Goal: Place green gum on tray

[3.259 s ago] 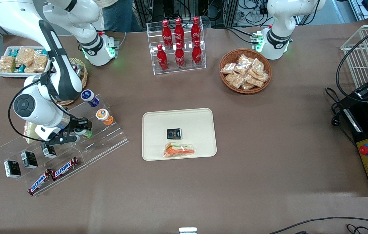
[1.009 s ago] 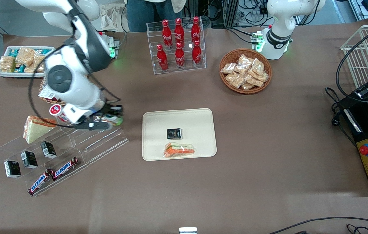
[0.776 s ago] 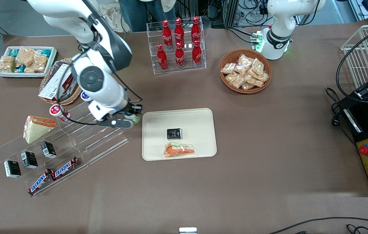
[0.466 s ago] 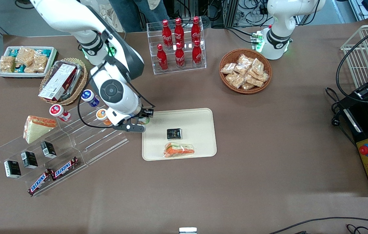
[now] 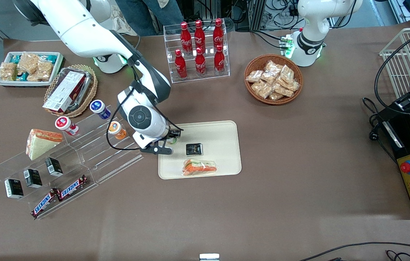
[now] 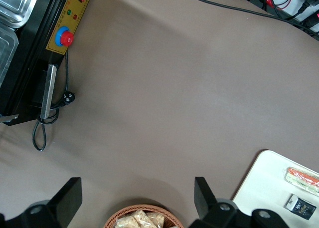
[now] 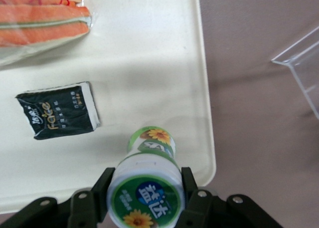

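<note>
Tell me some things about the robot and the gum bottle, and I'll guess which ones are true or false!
1. The tool is gripping the green gum. True.
2. The green gum is over the tray. True.
3. The tray has nothing on it. False: a black packet and a wrapped sandwich lie on it.
4. The orange-lidded bottle is on the tray. False: it sits on the clear display stand.
5. The basket of snack packets holds red bottles. False: the red bottles stand in a clear rack.
</note>
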Controlling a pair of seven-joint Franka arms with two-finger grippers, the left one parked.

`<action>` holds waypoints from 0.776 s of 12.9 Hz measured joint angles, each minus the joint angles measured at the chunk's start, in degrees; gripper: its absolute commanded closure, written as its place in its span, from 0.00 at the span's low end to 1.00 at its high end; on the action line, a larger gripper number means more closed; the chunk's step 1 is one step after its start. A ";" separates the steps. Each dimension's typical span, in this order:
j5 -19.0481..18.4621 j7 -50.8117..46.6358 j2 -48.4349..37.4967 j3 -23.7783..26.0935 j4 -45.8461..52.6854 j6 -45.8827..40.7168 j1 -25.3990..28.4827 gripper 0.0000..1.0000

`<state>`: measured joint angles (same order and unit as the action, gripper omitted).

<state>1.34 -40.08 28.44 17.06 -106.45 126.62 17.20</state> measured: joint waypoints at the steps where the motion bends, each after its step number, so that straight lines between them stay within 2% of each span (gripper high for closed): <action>1: 0.00 -0.01 0.43 0.00 0.00 0.22 0.14 0.58; 10: -0.31 -0.01 2.26 -0.44 -0.03 1.05 0.17 0.54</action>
<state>1.03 -40.09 30.71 16.62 -106.48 127.67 17.38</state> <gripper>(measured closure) 0.414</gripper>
